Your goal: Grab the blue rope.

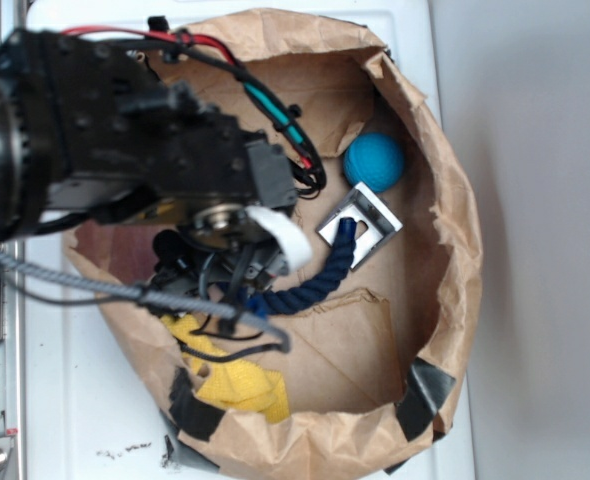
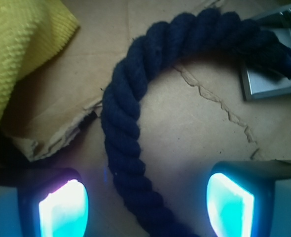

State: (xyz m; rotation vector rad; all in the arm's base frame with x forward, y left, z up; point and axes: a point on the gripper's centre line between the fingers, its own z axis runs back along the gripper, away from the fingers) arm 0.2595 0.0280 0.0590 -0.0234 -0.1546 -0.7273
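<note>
The blue rope [image 2: 135, 98] is a thick dark navy twisted rope lying in a curve on the brown paper floor. Its far end rests on a silver metal bracket [image 2: 269, 84]. In the exterior view the blue rope [image 1: 320, 282] runs from the bracket [image 1: 370, 222] down and left under the arm. My gripper [image 2: 146, 205] is open, low over the rope. The rope passes between the two glowing fingertips [image 2: 64, 210], nearer the left one, touching neither. In the exterior view the gripper [image 1: 230, 275] is mostly hidden by the black arm.
A crumpled brown paper wall [image 1: 455, 230] rings the work area. A teal-blue ball [image 1: 374, 161] sits at the back right. A yellow cloth [image 1: 237, 385] [image 2: 22, 44] lies to the left of the rope. A grey braided cable [image 1: 75, 283] hangs across the arm.
</note>
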